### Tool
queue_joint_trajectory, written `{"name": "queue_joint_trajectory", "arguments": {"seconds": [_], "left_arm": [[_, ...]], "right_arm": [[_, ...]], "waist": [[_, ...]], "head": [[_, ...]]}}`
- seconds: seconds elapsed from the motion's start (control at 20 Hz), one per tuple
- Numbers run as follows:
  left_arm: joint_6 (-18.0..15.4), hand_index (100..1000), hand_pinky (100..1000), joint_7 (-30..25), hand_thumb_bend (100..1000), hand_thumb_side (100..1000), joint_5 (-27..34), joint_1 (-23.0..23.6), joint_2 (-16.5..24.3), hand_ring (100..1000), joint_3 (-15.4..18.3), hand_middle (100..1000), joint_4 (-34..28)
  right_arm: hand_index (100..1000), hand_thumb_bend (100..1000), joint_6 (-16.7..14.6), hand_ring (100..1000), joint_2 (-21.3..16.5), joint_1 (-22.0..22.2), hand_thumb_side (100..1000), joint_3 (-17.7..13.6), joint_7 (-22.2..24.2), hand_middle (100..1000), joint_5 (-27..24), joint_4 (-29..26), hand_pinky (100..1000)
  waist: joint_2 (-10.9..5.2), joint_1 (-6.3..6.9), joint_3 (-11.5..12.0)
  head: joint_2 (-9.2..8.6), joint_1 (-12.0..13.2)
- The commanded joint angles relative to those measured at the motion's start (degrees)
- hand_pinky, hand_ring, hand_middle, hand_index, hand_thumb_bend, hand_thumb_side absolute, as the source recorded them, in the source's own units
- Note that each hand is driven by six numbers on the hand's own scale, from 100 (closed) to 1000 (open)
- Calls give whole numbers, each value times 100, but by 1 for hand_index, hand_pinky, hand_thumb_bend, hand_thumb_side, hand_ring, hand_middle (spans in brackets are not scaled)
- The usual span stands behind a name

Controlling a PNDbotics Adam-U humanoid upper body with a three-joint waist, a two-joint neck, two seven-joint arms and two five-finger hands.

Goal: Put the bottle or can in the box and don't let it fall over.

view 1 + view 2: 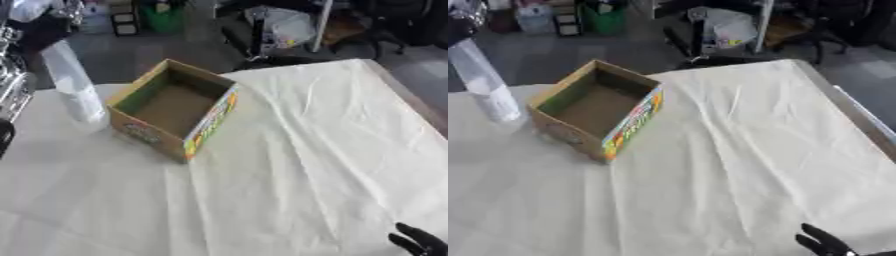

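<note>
Left hand (31, 22) holds bottle (74, 87) beside box (175, 107).

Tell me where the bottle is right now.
The clear bottle is at the far left of both eye views, tilted, its base by the open cardboard box's left wall, its top at the left hand.

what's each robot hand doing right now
Left robot hand: up at the bottle's top, apparently holding it; fingers cannot be made out.
Right robot hand: idle at the lower right corner, fingers pointing left, open, holding nothing.
</note>
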Motion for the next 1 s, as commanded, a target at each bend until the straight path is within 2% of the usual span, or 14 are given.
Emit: {"name": "queue_joint_trajectory", "arguments": {"seconds": [0.05, 0.45, 0.75, 1.0], "left_arm": [[-81, 407, 666, -11, 100, 100, 221, -311, 168, 397, -67, 100, -4], [-434, 409, 685, -175, 100, 100, 586, -874, -360, 432, -516, 100, 634], [-778, 412, 696, -285, 100, 102, 374, -948, -590, 448, -683, 100, 1102], [-952, 435, 705, -279, 100, 100, 226, -941, -731, 480, -763, 100, 1200]], "right_arm": [[1000, 100, -40, 1000, -91, -34, 470, 60, 34, 1000, 24, -54, 746], [1000, 100, -33, 1000, -90, -97, 470, 191, 34, 1000, 14, -53, 746], [1000, 100, -27, 1000, -49, -159, 470, 263, 34, 1000, 39, -49, 745], [1000, 100, -36, 1000, 14, -216, 470, 265, 34, 1000, 95, -34, 745]], "waist": [[-28, 3, -58], [58, -3, -305], [160, 1, -447], [250, 20, -520]], "head": [[-110, 59], [-195, 173], [-291, 180], [-336, 183]]}}
